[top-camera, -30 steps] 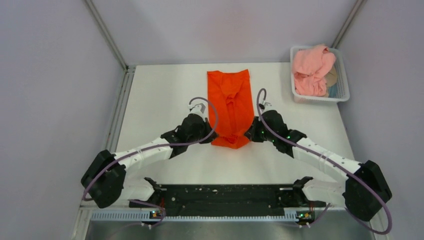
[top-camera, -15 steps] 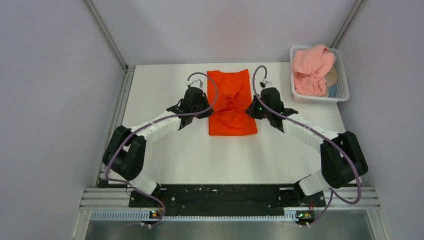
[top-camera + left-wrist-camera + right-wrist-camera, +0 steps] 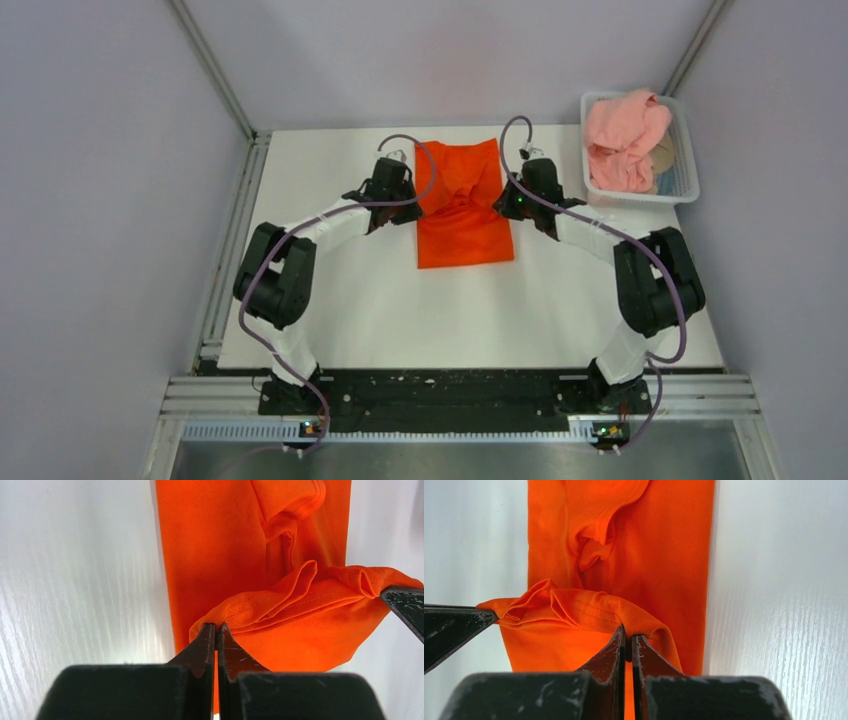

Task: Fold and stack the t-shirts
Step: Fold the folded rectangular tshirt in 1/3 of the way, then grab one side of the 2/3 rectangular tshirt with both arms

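The orange-red t-shirt (image 3: pixel 463 228) lies as a narrow strip at the table's far middle, its near end lifted and doubled over toward the far end. My left gripper (image 3: pixel 412 200) is shut on the left corner of that lifted hem (image 3: pixel 250 611). My right gripper (image 3: pixel 505 203) is shut on the right corner (image 3: pixel 599 611). In the wrist views the hem sags in folds between the left gripper (image 3: pixel 216 626) and the right gripper (image 3: pixel 628 630), above the flat layer (image 3: pixel 215 545) with the collar. The pale pink t-shirt (image 3: pixel 625 140) is bunched in the basket.
The white mesh basket (image 3: pixel 690 172) stands at the table's far right corner, close to my right arm. Bare white tabletop (image 3: pixel 330 300) lies left, right and near of the orange shirt. Grey walls close in the table at the back and sides.
Both arms have stretched toward the far end, carrying the shirt's near hem with them. The visible orange strip has grown shorter as the near half folds over the far half.
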You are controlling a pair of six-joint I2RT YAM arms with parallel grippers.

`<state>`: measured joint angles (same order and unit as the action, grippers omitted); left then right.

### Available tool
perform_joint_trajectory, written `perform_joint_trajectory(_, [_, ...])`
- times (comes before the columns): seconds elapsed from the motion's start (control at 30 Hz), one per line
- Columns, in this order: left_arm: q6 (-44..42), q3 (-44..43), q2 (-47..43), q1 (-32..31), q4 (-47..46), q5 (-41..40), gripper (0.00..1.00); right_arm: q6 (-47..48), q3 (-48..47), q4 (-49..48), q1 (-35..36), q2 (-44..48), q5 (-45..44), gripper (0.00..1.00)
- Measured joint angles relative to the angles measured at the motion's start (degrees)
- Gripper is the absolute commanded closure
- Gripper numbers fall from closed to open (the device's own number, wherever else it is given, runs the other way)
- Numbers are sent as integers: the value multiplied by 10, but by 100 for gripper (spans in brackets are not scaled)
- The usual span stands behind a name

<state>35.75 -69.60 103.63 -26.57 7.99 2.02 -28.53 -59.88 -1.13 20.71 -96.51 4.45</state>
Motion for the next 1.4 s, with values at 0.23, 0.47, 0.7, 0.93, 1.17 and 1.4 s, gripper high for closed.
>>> perform_joint_trajectory(0.23, [-7,-37,50,13,3,32,90,1,-13,-14,-14,-50,9,100])
perform_joint_trajectory(0.47, [-16,-61,75,19,10,40,23,7,-44,-19,-25,-82,11,26])
perform_joint_trajectory(0.7, [-14,-30,34,23,7,46,1,15,-37,-24,-29,-52,12,1])
perform_joint_trajectory(0.93, [9,132,-102,16,-24,76,1,10,111,-23,-29,94,20,1])
perform_joint_trajectory(1.17, [45,236,-143,-24,-42,77,18,-7,213,-22,-29,158,41,5])
perform_joint_trajectory(1.4, [68,247,-118,-36,-72,76,44,-25,224,-13,-29,156,32,26])
